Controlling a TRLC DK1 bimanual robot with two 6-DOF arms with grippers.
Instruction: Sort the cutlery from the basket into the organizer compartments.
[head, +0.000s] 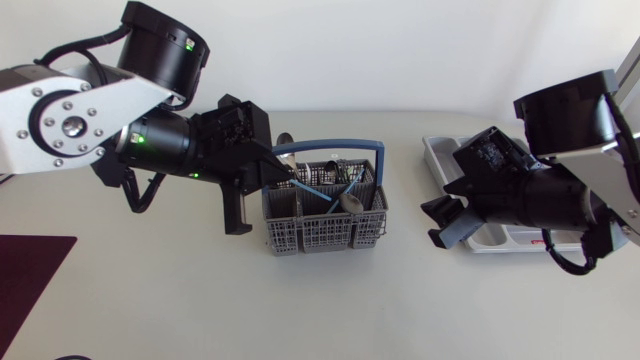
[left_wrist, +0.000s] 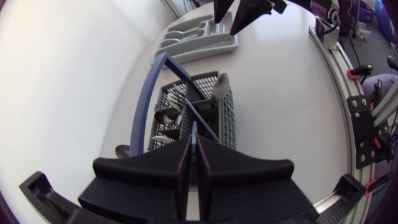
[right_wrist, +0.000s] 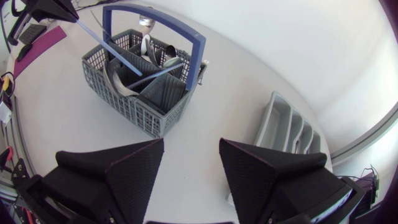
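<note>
Utensil (right_wrist: 109, 48), perhaps a knife, slants handle-up into basket (head: 320, 238), clamped in left pincer (left_wrist: 194, 140).

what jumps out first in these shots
The grey plastic basket with a blue handle at mid-table, full of cutlery. The left gripper is shut on a thin blue utensil slanting from it, while the right gripper hangs open beside the grey plastic organizer tray.
</note>
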